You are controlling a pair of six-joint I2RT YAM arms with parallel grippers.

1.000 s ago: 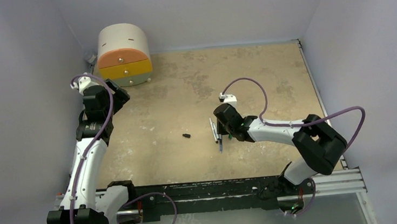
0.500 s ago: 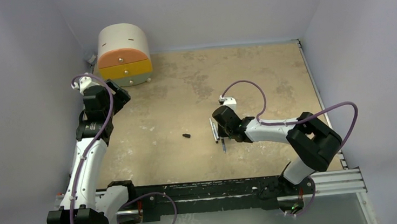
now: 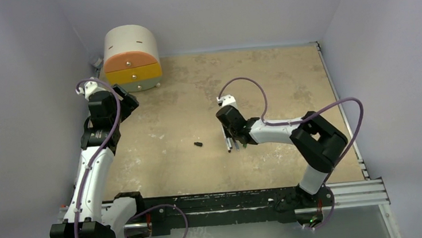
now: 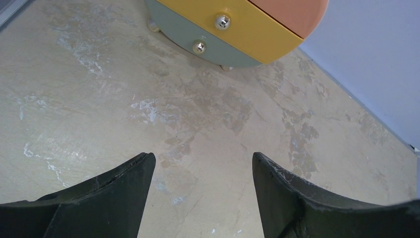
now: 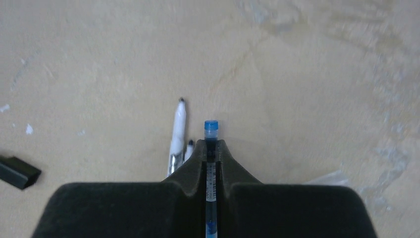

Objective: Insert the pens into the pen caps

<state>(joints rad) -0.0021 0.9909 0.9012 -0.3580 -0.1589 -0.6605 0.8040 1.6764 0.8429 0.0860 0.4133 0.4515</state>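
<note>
right gripper (image 5: 211,145) shifted left, clamping pen (image 5: 211,127) | black cap (image 3: 198,144) apart leftward

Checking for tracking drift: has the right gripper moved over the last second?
Yes. The right gripper has shifted left, closer to the black cap, which lies still.

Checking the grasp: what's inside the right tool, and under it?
The right tool is shut on a blue-ended pen. Beside it, a white pen and a third pen poke out from under the tool; only their ends show, the rest is covered.

No readable text — just blurred tiny print on one pen (image 5: 211,176).
</note>
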